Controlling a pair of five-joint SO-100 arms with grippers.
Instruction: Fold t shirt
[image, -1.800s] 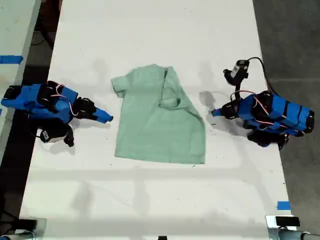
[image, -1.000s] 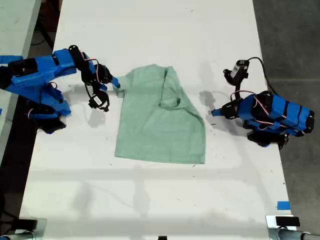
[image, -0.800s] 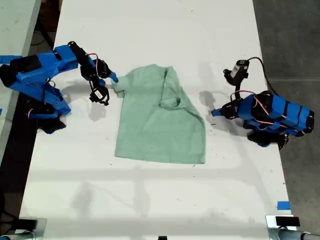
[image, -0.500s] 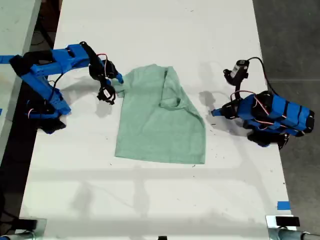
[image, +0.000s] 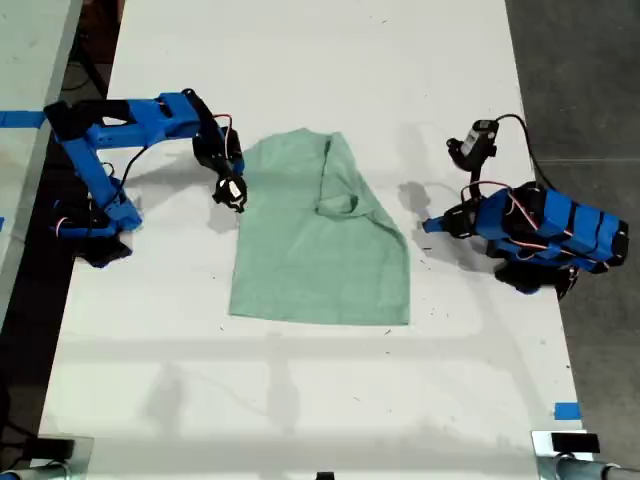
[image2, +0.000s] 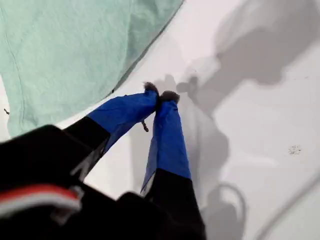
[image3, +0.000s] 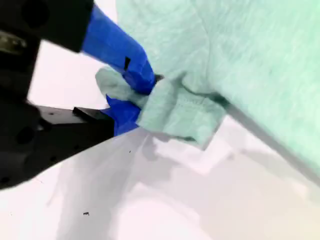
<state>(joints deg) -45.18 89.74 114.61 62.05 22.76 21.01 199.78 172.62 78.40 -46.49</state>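
1. Mint-green soft cotton t shirt (image: 320, 240) lies flat near the middle of the white bench (image: 300, 60), between the two blue arms.
2. My second tool (image3: 137, 92) is clamped on the bunched sleeve on the exterior view's left, and the hem hangs out of the jaws.
3. My first tool (image2: 160, 95) rests with its jaws together on nothing, just beside the shirt edge on the exterior view's right.
4. I judge that the sleeve fold is in hand: the next move calls for carrying the sleeve inward over the body and keeping it low so that the cloth does not drag.
5. One side of the shirt is already folded over the middle; the collar shows in the fold, and the bottom hem is straight.
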